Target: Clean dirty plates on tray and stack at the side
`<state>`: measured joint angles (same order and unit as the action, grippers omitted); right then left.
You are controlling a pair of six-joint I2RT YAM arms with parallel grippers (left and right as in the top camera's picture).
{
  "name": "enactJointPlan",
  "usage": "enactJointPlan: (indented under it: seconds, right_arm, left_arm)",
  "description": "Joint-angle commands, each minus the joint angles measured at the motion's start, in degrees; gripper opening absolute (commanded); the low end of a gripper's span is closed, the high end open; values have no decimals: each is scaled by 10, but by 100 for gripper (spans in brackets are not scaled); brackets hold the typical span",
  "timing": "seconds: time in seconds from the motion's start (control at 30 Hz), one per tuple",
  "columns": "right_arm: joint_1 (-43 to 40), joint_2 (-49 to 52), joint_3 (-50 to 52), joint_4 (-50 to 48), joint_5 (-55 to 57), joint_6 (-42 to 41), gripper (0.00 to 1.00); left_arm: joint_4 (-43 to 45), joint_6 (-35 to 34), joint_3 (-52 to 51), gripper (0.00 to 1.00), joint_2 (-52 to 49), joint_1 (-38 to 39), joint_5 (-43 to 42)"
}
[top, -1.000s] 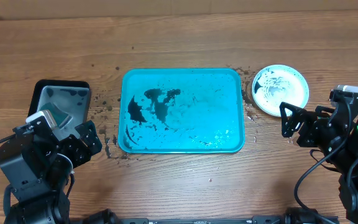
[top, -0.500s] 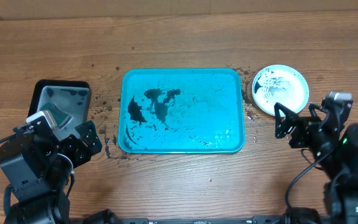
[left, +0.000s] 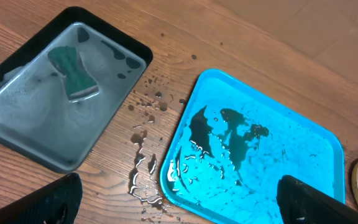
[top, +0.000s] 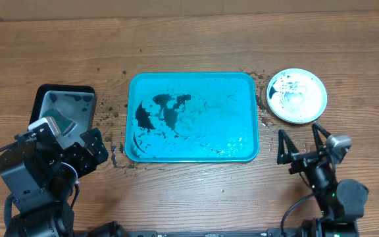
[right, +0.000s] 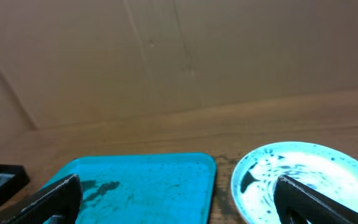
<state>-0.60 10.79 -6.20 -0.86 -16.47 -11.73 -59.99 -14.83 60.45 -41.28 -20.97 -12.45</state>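
Wood-grain table (top: 189, 39) filled every view, with a plain brown wall (right: 166, 50) rising behind its far edge in the right wrist view. The left claw (top: 91, 148) hung over the near-left part of the table with its two fingers spread wide and nothing between them; in its own camera (left: 179, 205) only the dark tips showed at the bottom corners. Ahead of it and to its left lay a small black tray (left: 123, 38) holding soapy water and a green sponge (left: 73, 74). Ahead and to its right lay the turquoise tray (top: 229, 92), well apart from the fingertips, wet and streaked with black grime (top: 166, 108) in its left half. Drops of water (left: 138, 162) and dark specks dotted the wood between the two trays. No plate sat on the turquoise tray. The right claw (top: 300, 141) hovered near that tray's near-right corner, its fingers likewise set apart and empty. Just beyond its tips, slightly to its right, a round pale plate (top: 297, 96) with a light blue tint and black smears rested on the table beside the tray's right rim, not touching it. From the right wrist the plate (right: 303, 180) sat close ahead and the tray (right: 154, 180) ahead to the left. Whether other plates lay beneath it could not be told.
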Motion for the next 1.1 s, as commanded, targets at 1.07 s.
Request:
enactJointPlan:
  seconds: [1.07]
  right_arm:
    - [25,-106,57,53,115,13,100]
  left_arm:
    - [2,-6,-1,100,1,1,-3]
